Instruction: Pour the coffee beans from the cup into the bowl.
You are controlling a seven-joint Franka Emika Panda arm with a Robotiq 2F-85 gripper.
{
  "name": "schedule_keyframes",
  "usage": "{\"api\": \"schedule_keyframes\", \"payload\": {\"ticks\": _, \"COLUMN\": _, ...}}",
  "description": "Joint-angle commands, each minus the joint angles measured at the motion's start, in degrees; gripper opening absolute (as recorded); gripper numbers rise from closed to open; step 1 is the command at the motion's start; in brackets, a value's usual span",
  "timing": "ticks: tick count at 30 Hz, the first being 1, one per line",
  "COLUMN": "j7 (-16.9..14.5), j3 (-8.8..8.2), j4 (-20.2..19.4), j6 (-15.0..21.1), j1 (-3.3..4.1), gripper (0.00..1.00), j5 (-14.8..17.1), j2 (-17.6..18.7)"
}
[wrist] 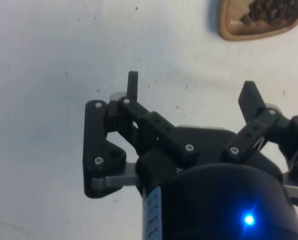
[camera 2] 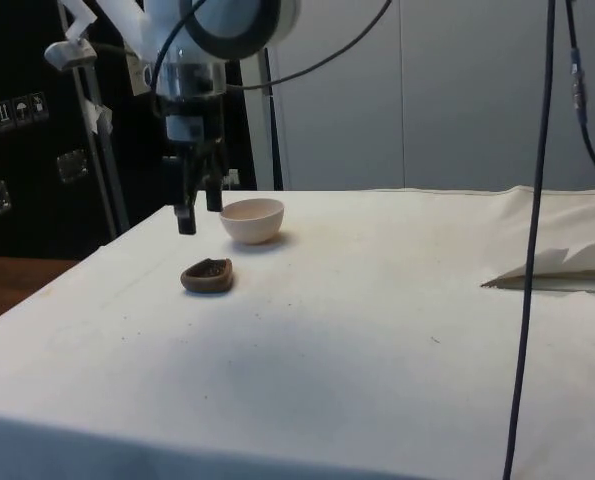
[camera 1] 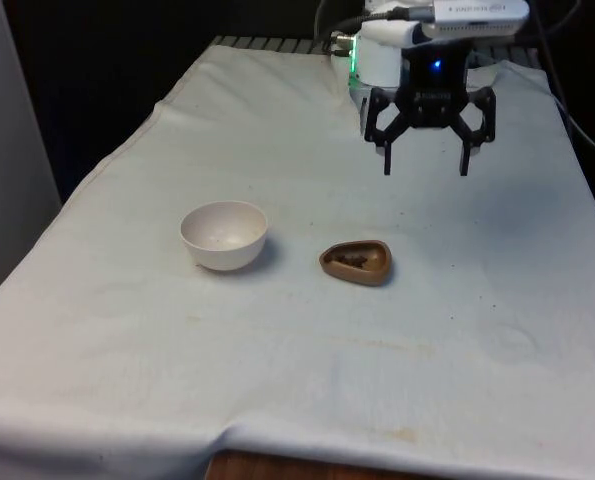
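The gripper (camera 1: pixel 426 158) is hanging spread wide, empty, above the cloth (camera 1: pixel 127 330). The cup (camera 1: pixel 356 262) is sitting at the bowl's (camera 1: pixel 224 234) 3 o'clock, front view. Descending squarely should avoid tipping beans (wrist: pixel 269 10).

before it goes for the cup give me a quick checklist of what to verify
1. Fingers open wide enough for a grasp: ok. The gripper hangs open with nothing between its fingers.
2. Gripper over the cup: not ok. The brown wooden cup sits nearer the front camera than the gripper and lower, apart from it.
3. Cup upright with its load: ok. Coffee beans lie inside the cup.
4. Bowl ready to receive: ok. The white bowl stands upright and looks empty, to the front view's left of the cup.
5. Path down to the cup free: ok. Only the white cloth lies between.
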Motion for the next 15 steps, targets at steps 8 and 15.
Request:
{"api": "schedule_keyframes", "payload": {"ticks": 8, "j7": 0.6, "j3": -0.23, "j4": 3.7, "j6": 3.6, "j1": 0.57, "gripper": 1.0, "j5": -1.9, "j2": 6.0}}
{"api": "schedule_keyframes", "payload": {"ticks": 15, "j7": 0.9, "j3": -0.4, "j4": 6.6, "j6": 4.6, "j1": 0.74, "gripper": 1.0, "j5": -3.0, "j2": 10.0}}
